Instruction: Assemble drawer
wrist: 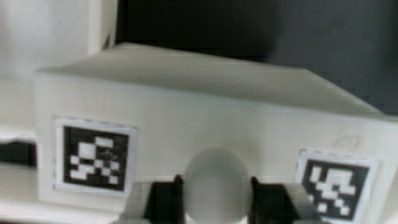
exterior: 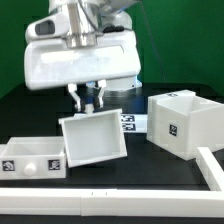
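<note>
My gripper point(exterior: 88, 98) is shut on the knob point(wrist: 217, 170) of a white drawer tray point(exterior: 93, 138) and holds it tilted above the table, its open side toward the exterior camera. In the wrist view the tray's front face point(wrist: 196, 110) fills the picture, with a tag on either side of the knob. The dark fingers point(wrist: 162, 198) press the knob from both sides, and my gripper point(wrist: 217, 198) is closed round it. A second tray point(exterior: 30, 156) with a knob lies at the exterior view's left. The hollow casing point(exterior: 186, 122) stands at the right.
The marker board point(exterior: 131, 122) lies flat behind the held tray, between it and the casing. A long white border rail point(exterior: 110, 187) runs along the front of the table and turns up the exterior view's right side point(exterior: 213, 163).
</note>
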You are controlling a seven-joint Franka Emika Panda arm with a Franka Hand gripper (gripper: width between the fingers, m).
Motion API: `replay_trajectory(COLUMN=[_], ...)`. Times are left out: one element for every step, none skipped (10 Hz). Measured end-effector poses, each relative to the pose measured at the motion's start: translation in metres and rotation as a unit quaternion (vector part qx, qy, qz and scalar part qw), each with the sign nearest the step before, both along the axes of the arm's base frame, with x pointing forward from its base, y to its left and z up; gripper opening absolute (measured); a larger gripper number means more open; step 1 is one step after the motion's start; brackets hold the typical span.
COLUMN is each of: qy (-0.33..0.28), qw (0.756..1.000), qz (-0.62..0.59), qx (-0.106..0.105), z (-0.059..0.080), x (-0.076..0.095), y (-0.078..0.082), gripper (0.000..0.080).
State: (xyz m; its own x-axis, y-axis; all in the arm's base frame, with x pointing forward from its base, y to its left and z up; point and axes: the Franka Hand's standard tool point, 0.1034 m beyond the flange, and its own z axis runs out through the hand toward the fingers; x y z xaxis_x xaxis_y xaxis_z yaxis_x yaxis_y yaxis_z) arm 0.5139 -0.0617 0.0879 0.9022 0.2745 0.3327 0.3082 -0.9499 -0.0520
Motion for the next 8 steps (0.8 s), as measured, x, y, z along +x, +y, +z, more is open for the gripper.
replay_trajectory(qy=[0.001,0.005,0.009,0.009,0.01,0.011,0.012,0.013], qw=[1.0,1.0,1.0,1.0,1.0,1.0,1.0,1.0], qz=[-0.002,-0.014,-0.022,-0.014,-0.016,-0.014,-0.013,-0.012], qx=[-0.002,0.003,0.005,0.001,0.0,-0.001,-0.003,-0.005], z=[-0.0044,-0.0066,-0.0075,-0.0071,-0.0072,-0.0073,-0.0073,-0.0074], x=[-0.0017,-0.0039,-0.005,-0.0041,-0.004,-0.0038,-0.0035,-0.0031], y=[0.0002,0.0008,0.0004,0.0004,-0.0003,-0.0012,-0.0018,-0.0025], gripper=[0.0163,0.0163,0.0163,0.0163,0.0242,0.0242,0.0441,0.0569])
